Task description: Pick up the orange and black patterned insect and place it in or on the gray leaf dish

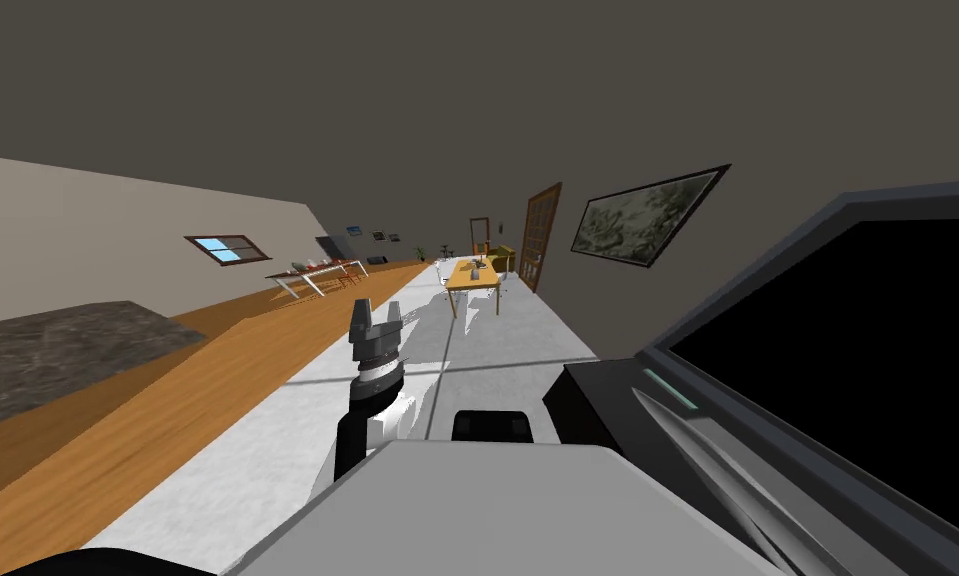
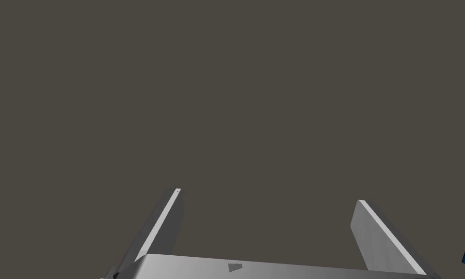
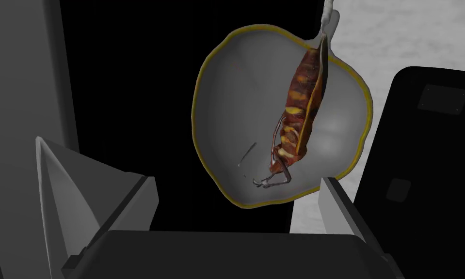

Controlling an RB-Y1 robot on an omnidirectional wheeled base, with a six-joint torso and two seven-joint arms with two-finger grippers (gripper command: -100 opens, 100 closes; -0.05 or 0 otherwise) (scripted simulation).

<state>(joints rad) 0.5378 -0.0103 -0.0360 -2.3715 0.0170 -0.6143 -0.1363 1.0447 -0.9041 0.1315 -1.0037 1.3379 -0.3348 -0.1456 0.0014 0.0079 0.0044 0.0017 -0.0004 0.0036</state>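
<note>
Insect [image 3: 296, 121], orange and black, sits on edge inside the yellow-rimmed gray leaf dish [image 3: 226, 97], just past my right gripper [image 3: 180, 160], whose fingers are spread and empty. My left gripper [image 1: 378, 306] is raised ahead, fingers likewise apart. Far off stands a yellow table [image 1: 472, 275].

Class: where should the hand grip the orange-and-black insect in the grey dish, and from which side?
Probably the insect across its mid-body, from above the dish. It stands on edge, long and thin, so the open right hand can press its flat flanks; the legs look too slender.
</note>
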